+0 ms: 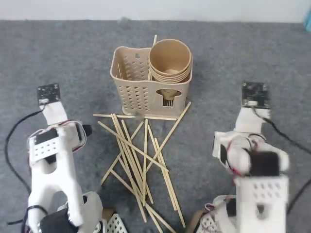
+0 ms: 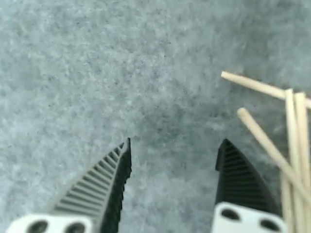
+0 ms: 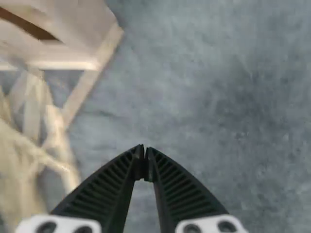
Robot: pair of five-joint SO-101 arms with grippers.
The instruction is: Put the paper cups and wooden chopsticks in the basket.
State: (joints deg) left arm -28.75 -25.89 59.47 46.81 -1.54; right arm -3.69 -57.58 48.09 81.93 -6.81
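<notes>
A beige perforated basket [image 1: 131,85] stands at the back middle of the grey mat. Stacked paper cups [image 1: 169,60] sit in its right half, and one chopstick [image 1: 155,40] stands in it. Several wooden chopsticks [image 1: 138,160] lie scattered on the mat in front of the basket. My left gripper [image 2: 174,145] hovers open over bare mat, with chopstick ends [image 2: 265,141] just beside one fingertip. My right gripper [image 3: 144,151] is shut on nothing above the mat, with the basket [image 3: 53,34] and chopsticks [image 3: 34,126] off to one side.
The left arm [image 1: 51,155] and the right arm [image 1: 252,160] stand at the front corners, each with cables. Open grey mat lies to both sides of the basket and pile.
</notes>
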